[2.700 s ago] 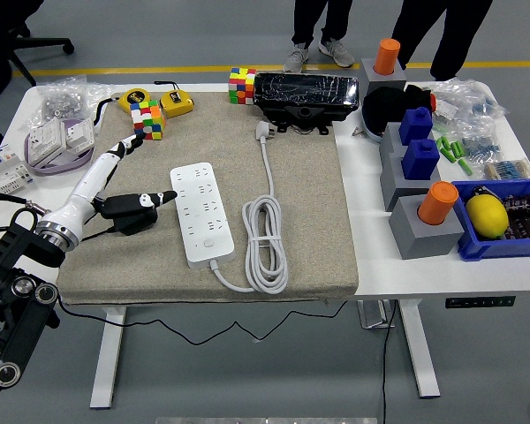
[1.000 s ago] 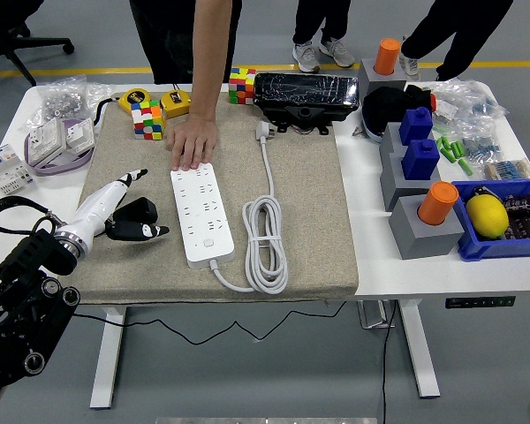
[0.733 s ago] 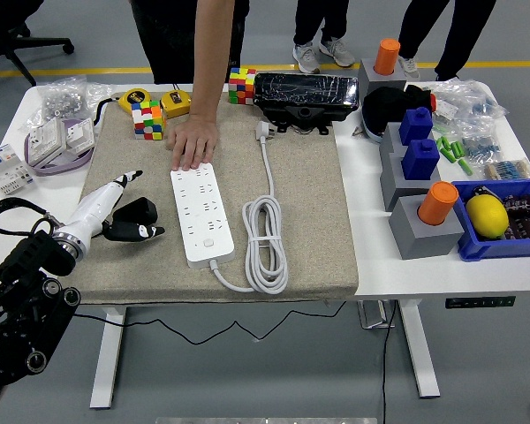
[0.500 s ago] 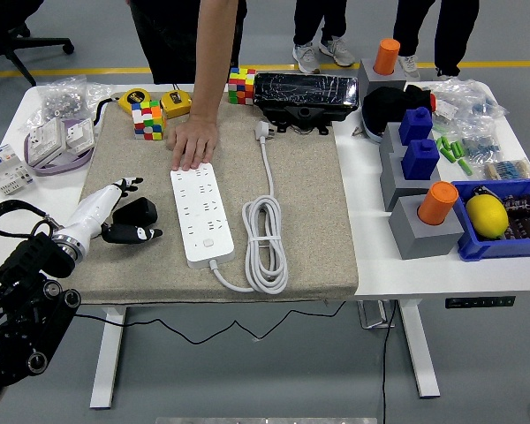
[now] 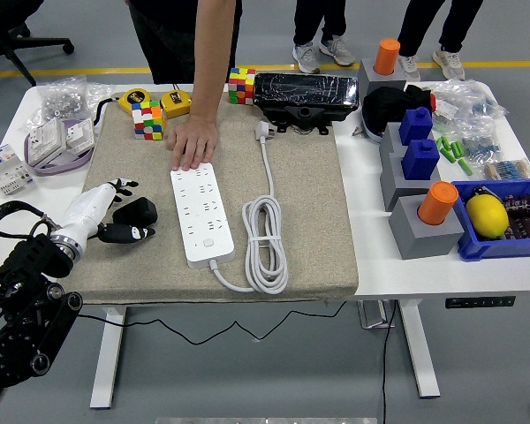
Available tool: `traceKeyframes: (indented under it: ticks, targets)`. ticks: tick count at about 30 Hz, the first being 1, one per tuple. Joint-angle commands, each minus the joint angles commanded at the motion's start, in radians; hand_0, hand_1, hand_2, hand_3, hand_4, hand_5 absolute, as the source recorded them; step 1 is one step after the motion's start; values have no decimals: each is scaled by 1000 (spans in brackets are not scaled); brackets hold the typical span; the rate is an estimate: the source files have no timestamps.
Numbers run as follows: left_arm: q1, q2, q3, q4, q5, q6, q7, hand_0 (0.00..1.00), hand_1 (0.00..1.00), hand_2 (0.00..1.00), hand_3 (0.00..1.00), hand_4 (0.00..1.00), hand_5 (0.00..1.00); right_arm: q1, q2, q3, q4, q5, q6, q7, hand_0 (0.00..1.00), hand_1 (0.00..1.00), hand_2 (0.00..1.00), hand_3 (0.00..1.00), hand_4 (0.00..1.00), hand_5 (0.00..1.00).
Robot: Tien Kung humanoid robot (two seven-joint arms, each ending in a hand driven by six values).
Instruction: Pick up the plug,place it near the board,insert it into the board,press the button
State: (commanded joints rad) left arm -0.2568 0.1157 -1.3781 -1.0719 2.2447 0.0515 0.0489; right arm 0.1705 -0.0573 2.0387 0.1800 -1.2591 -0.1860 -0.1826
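The white surface carries a beige mat across its left and middle. On the mat lies the white board, a power strip running near to far, its cord coiled just to the right. A person's hand rests flat on the mat, touching the board's far end. The left robot hand sits at the mat's left side, fingers open beside the black plug, left of the board and apart from it. 2 colour cubes lie at the far edge.
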Motion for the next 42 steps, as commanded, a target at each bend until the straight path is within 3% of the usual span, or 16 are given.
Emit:
traceKeyframes:
  ticks: [20, 21, 26, 27, 42]
  targets:
    - [-1, -2, 4, 6, 22, 20, 10, 637, 689, 704, 746, 998, 292, 1, -3, 0, 0, 1, -1, -3, 787, 696, 713, 761, 998, 998]
    - [-1, -2, 4, 5, 24, 24, 9, 556, 634, 589, 594, 998, 274, 1, -3, -1, 0, 1, -1, -3, 787, 695, 713, 761, 998, 998]
    - [-1, -2, 3, 6, 24, 27, 9, 556, 634, 589, 594, 998, 274, 1, -3, 2, 0, -1, -1, -2, 787, 695, 713, 761, 998, 998]
    - [-1, -3, 3, 7, 24, 29, 9, 493, 587, 549, 543, 998, 248, 1, -3, 2, 0, -1, -1, -2, 787, 696, 713, 762, 998, 998]
    - [-3, -5, 3, 8, 24, 34, 8, 440, 543, 540, 534, 979, 247, 3, -5, 4, 0, -2, -1, -3, 787, 695, 713, 762, 998, 998]
